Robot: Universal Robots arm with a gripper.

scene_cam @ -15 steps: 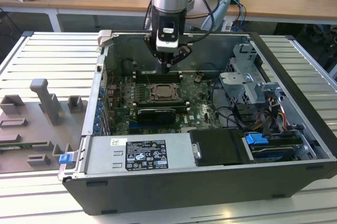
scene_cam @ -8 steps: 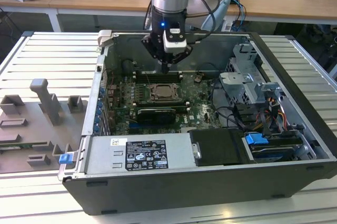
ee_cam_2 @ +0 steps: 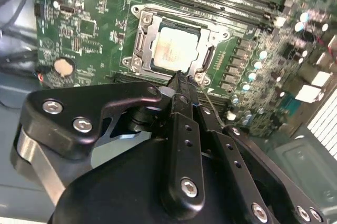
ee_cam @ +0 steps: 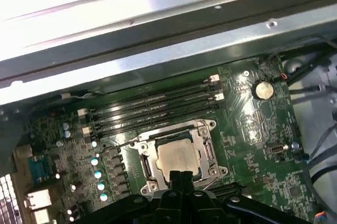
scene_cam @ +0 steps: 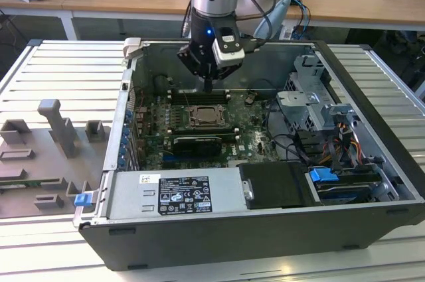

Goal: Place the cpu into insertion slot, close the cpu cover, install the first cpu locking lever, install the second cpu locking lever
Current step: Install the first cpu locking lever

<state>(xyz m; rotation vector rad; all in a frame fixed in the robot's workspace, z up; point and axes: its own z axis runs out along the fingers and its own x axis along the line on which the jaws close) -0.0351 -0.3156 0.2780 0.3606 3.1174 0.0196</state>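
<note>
Your end effector (scene_cam: 208, 85) hangs inside the open pc case (scene_cam: 372, 96), right over the green board (ee_cam_2: 79, 29). Its two fingers are pressed together w/ nothing between them. You can see that in both wrist views (ee_cam_2: 179, 79) (ee_cam: 181, 174).

The cpu (scene_cam: 207, 117) sits in the insertion slot (scene_cam: 194, 115), in the middle of the board. It lies flat w/ its pale shiny face up, as the second wrist view (ee_cam_2: 174, 50) and first wrist view (ee_cam: 179, 156) show.

The cpu cover (ee_cam_2: 143, 42) looks down flat on the slot, and the cpu shows thru its window. In the first wrist view the cover (ee_cam: 149, 162) frames the chip the same way.

In both wrist views the finger tips sit just at one edge of the slot. Can't tell if they touch it.

The long black memory slots (ee_cam: 152, 105) run just beside the slot. A round coin battery (ee_cam: 263, 89) sits well apart on the board.

In the exterior view the case lies on a ribbed metal tabletop (scene_cam: 60, 70). Grey holder blocks (scene_cam: 60, 129) stand at the exterior view's left, outside the case.
</note>
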